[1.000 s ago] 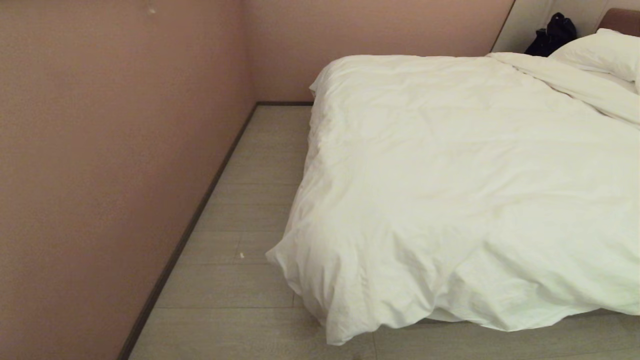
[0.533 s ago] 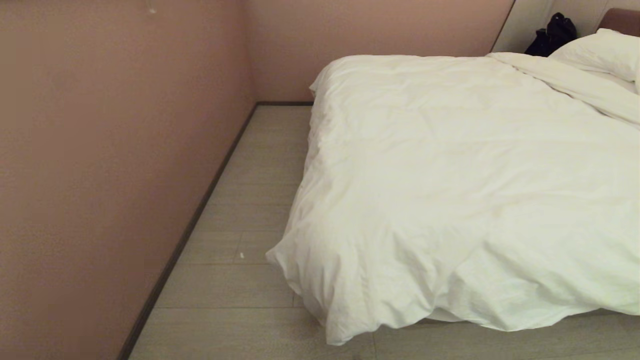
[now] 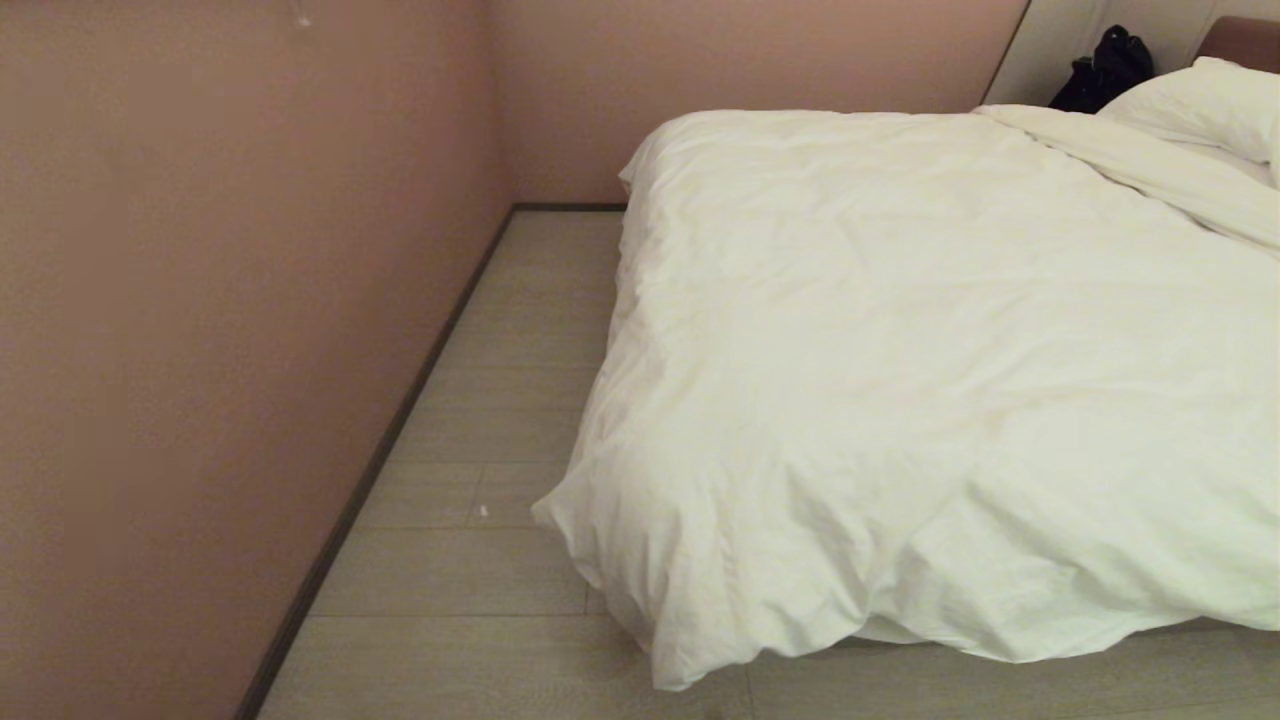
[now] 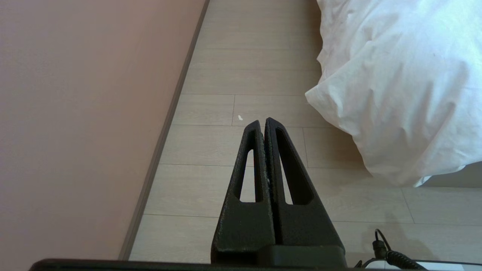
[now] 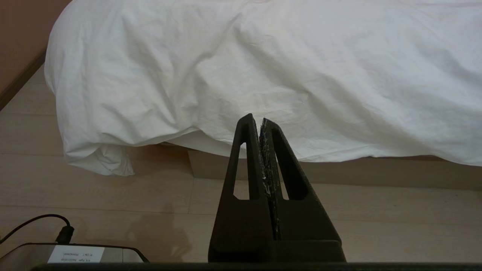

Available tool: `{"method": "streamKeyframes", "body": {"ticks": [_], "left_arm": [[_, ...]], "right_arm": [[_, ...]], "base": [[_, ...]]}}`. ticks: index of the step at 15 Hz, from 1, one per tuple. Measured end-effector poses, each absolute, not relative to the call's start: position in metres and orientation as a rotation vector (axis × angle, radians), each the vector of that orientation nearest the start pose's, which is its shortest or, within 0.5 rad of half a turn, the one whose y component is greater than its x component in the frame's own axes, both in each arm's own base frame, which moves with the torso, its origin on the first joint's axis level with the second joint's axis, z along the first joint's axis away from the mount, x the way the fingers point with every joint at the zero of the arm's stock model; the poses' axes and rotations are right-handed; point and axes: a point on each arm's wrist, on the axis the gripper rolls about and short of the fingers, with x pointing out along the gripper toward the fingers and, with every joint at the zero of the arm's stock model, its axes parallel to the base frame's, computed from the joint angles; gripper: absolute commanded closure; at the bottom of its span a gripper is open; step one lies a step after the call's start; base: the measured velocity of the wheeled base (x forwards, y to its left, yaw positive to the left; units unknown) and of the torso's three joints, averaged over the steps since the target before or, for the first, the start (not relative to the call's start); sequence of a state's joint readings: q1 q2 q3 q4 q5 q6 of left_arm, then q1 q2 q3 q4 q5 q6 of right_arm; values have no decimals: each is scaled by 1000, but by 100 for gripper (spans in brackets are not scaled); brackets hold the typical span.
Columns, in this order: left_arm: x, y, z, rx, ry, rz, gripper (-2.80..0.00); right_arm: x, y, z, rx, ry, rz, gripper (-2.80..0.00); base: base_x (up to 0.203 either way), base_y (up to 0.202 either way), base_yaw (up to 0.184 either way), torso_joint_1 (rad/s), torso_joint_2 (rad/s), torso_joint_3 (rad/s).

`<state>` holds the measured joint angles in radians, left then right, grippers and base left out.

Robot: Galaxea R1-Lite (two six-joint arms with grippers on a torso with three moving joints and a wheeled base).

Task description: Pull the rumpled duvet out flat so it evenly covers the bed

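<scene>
A puffy white duvet [image 3: 900,350] lies over the bed, whose base [image 5: 339,171] shows under its hem. One corner [image 3: 680,640] droops to the floor at the foot. The same corner [image 4: 395,150] hangs off to one side of my left gripper [image 4: 263,122], which is shut and empty above the floor. My right gripper [image 5: 255,119] is shut, holds nothing, and points at the duvet's hanging edge [image 5: 301,113] without touching it. Neither arm shows in the head view.
A pink wall [image 3: 200,350] with a dark skirting board [image 3: 400,420] runs along the left, leaving a strip of pale plank floor [image 3: 500,400] beside the bed. A pillow [image 3: 1210,100] and a dark bag [image 3: 1105,65] sit near the headboard [image 3: 1245,40].
</scene>
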<state>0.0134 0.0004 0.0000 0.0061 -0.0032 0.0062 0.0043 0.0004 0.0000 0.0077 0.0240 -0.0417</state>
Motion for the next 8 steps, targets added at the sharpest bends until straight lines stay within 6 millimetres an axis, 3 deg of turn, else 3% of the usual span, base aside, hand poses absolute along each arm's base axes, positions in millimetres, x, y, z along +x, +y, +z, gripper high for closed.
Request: {"method": "streamKeyframes", "body": {"ticks": [8], "left_arm": [[-23, 0, 75, 7, 6, 10, 0]], "right_arm": [[-23, 0, 75, -42, 8, 28, 0]], "base": [[0, 0, 0, 0, 0, 0]]}}
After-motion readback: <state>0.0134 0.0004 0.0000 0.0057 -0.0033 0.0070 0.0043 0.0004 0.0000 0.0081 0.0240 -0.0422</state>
